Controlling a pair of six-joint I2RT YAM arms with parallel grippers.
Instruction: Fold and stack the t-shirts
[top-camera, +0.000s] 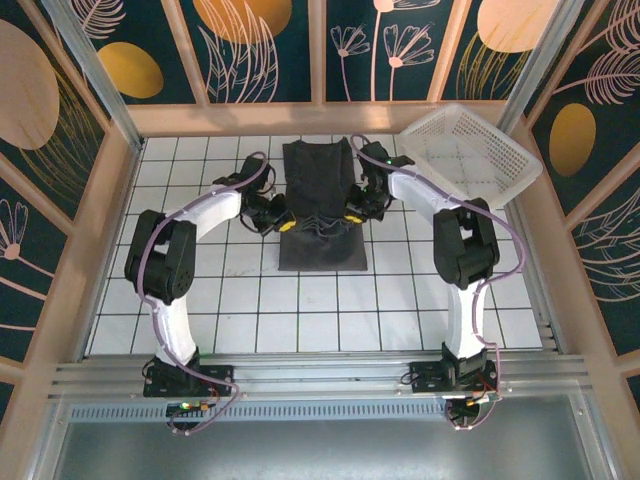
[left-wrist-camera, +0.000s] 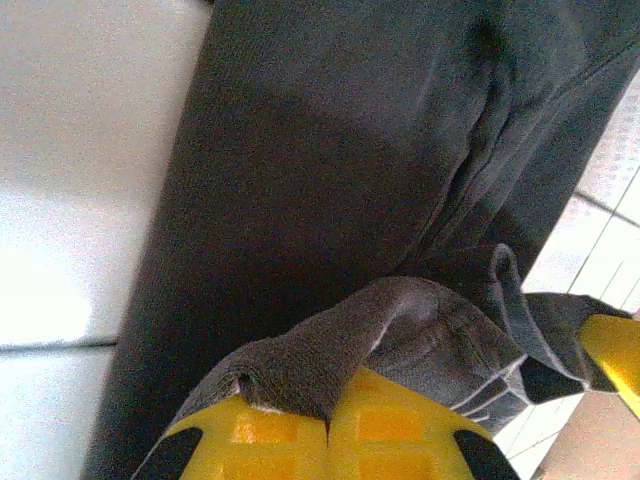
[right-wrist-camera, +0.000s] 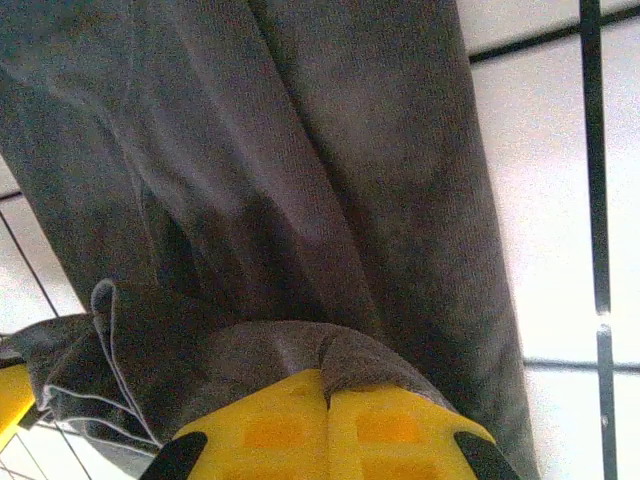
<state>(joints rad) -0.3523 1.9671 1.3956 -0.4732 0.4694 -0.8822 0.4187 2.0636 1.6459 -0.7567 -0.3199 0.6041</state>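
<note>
The dark t-shirt (top-camera: 318, 170), laid long-ways away from the arms, was pinched tight at its side edges by the left gripper (top-camera: 284, 224) and right gripper (top-camera: 353, 211).

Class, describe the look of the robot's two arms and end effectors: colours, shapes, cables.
The left arm and right arm have white links, bulky black joints and thin lilac cables looped alongside. The left end effector and right end effector are black with yellow fingers.
</note>
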